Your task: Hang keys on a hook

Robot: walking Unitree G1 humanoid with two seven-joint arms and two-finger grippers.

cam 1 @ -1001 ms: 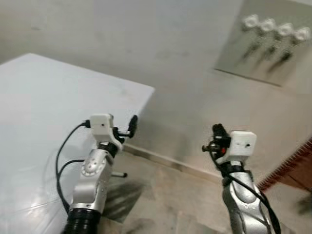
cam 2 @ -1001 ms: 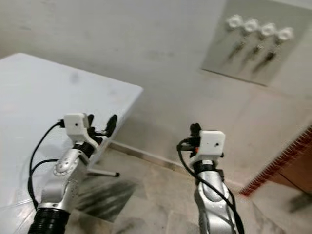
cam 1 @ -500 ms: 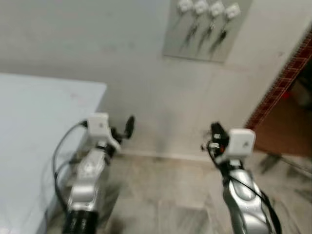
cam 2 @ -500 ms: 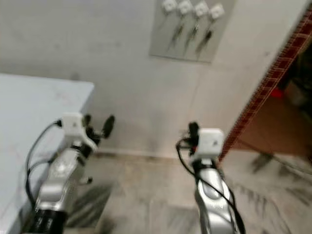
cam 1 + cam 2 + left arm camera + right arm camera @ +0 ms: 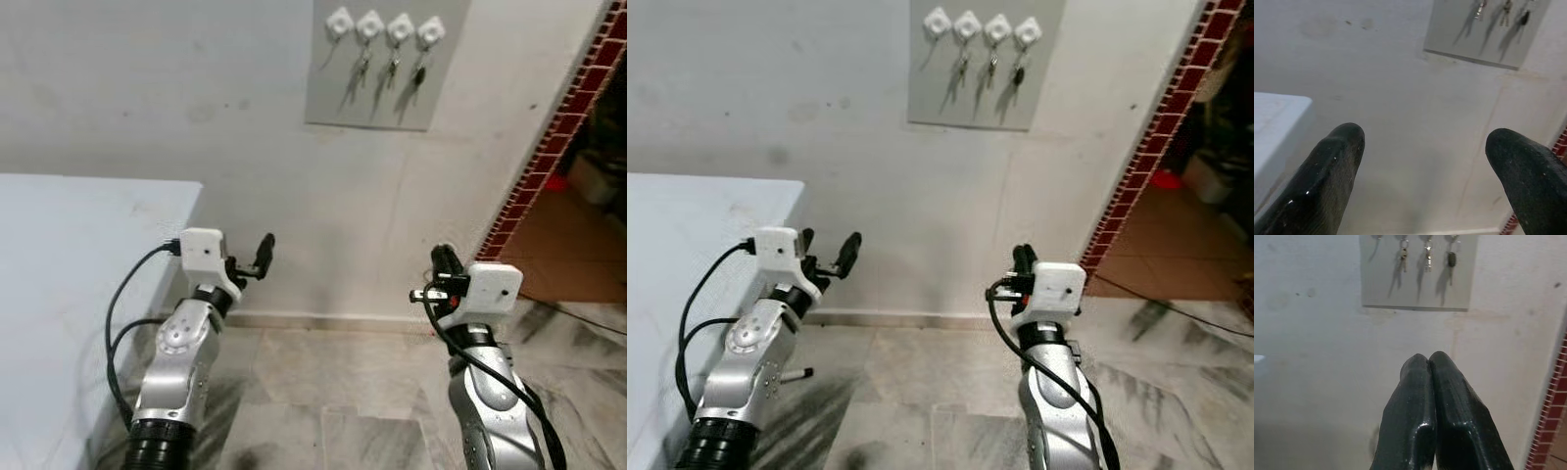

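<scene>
While keys [image 5: 390, 67] hang on the hook board [image 5: 382, 61], left pincer [image 5: 1425, 166] gapes wide, right pincer [image 5: 1429, 367] pressed closed.

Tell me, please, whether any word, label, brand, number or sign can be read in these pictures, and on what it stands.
None: no readable text stands on anything here.
The grey hook board on the wall bears four white hooks and hanging keys, no lettering.
The white table is unmarked.
The white camera housings on the left gripper and right gripper carry no legible brand.
</scene>
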